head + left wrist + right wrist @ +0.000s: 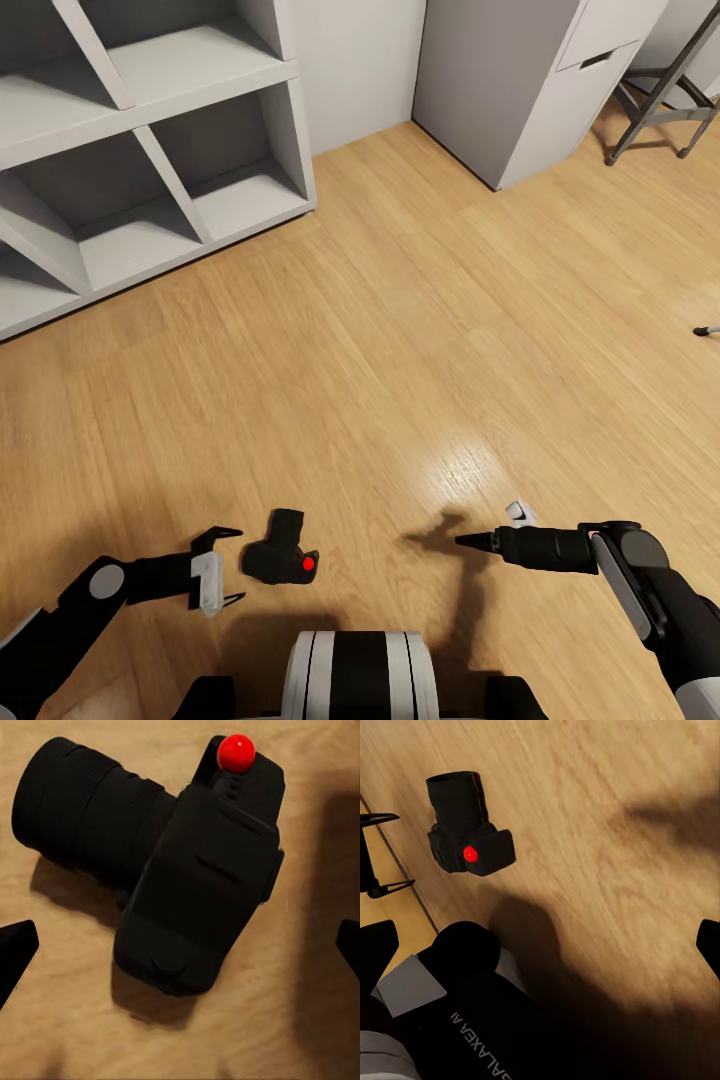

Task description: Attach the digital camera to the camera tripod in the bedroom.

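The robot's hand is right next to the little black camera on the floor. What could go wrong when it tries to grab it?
1. The open left gripper sits beside the digital camera, not around it; closing now might just nudge it across the smooth wood floor.
2. The camera lies tilted between the fingertips, so they may pinch the round lens barrel and slip.
3. A finger could press the red button.

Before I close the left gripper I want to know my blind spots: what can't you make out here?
- Digital camera: its underside and mount socket lie against the floor, hidden in every view.
- Left gripper: in the left wrist view the picture's edges cut off all but its fingertips.
- Right gripper: seen edge-on in the head view, so open or shut is unclear.
- Folding stand, top right of the head view: cut off by the edge.
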Available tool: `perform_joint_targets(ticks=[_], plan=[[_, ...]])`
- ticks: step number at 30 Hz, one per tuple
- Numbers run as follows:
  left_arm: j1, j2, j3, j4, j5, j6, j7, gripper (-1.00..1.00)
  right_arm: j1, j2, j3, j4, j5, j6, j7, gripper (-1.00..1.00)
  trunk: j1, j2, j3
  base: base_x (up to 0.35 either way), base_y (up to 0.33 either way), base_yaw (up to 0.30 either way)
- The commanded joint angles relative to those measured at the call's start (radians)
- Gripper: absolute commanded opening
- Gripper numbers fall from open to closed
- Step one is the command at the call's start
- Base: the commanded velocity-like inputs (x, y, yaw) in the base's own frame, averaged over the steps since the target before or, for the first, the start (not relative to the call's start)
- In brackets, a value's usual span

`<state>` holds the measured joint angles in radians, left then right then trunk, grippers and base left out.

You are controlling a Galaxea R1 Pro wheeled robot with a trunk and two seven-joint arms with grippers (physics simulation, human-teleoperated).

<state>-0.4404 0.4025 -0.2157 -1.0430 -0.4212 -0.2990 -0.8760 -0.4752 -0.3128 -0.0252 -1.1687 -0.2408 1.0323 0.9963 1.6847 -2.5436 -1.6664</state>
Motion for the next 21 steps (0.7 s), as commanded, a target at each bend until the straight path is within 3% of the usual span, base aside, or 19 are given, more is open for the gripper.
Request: perform_joint_targets(ticks=[1,16,18,21], plan=[[0.000,-0.003,-0.001,-0.007,-0.010,0.000,0.002,1.00,0.000,0.000,-0.001,0.000,0.003,0.003,0.006,1.00,0.000,0.000,-0.001,0.000,0.000,0.000],[-0.001,-0.022,-0.002,-0.022,-0.022,0.010,0.003,1.00,0.000,-0.001,-0.001,0.000,0.003,0.006,0.008,1.00,0.000,0.000,-0.001,0.000,0.000,0.000],[-0.001,-0.028,-0.002,-0.022,-0.035,0.010,0.003,1.00,0.000,-0.002,-0.001,0.000,0.003,0.006,0.009,1.00,0.000,0.000,-0.001,0.000,0.000,0.000],[-0.002,-0.047,-0.002,-0.023,-0.090,0.013,0.003,1.00,0.000,-0.003,-0.002,0.000,0.003,0.006,0.010,1.00,0.000,0.000,-0.001,0.000,0.000,0.000]])
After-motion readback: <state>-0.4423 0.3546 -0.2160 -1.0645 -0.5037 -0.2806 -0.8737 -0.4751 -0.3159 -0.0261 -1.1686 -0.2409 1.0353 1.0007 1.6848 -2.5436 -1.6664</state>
